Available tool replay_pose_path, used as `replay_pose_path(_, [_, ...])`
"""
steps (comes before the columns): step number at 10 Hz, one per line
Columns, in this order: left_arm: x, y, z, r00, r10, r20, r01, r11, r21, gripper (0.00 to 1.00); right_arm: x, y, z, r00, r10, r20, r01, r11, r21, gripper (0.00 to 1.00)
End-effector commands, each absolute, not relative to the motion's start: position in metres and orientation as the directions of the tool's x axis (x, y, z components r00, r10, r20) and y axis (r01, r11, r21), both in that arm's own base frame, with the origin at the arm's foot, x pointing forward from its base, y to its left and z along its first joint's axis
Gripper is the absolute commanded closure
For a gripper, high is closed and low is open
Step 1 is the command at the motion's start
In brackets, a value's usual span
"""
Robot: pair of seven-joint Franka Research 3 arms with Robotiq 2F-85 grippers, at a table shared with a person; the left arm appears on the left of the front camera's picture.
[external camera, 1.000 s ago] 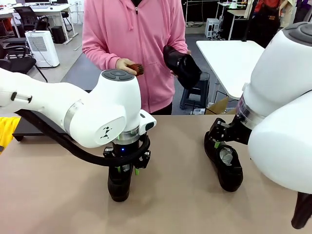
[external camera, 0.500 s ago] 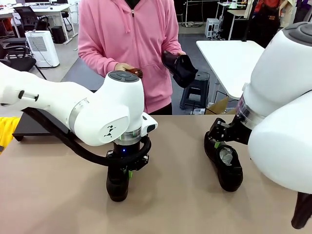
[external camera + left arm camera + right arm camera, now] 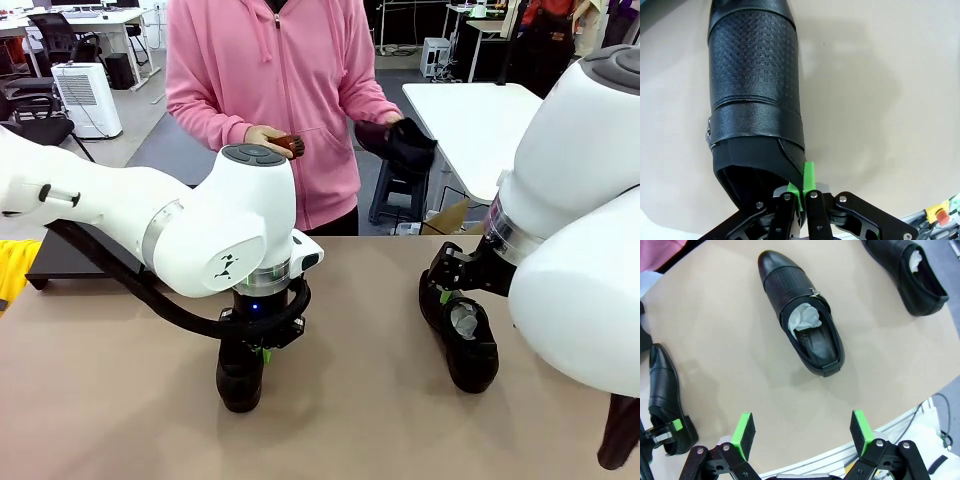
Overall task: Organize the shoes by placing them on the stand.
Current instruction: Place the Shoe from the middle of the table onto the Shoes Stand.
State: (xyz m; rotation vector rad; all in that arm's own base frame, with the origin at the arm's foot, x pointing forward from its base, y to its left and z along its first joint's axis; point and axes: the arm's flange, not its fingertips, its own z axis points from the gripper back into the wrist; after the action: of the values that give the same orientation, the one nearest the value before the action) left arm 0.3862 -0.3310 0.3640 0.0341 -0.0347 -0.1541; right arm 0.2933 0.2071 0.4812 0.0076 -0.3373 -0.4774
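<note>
L gripper (image 3: 802,186) clamped on heel rim of shoe (image 3: 755,100), tabletop near edge, left. R gripper (image 3: 802,422) jaws apart over 2nd shoe (image 3: 800,335), right side. Person (image 3: 270,70) holds 3rd shoe (image 3: 402,142).

bright, even indoor light, soft shadows beside the shoes (image 3: 785,294), wide-angle bending at wrist-view edges

Left arm (image 3: 200,235) and right arm (image 3: 590,200) — white, rounded, glossy, with grey end caps. A black cable (image 3: 125,283) runs along the left arm. Right gripper (image 3: 802,427): black linkages, green pads (image 3: 745,429). Person (image 3: 275,90) wears a pink zip hoodie.
</note>
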Motion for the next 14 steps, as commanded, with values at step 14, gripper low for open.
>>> replay_pose_path(14, [0.478,-0.118,0.499,0.949,-0.128,0.287,0.102,0.989,0.104,1.00,0.211,0.260,0.491,0.959,-0.190,0.209,0.175,0.980,0.090,0.00])
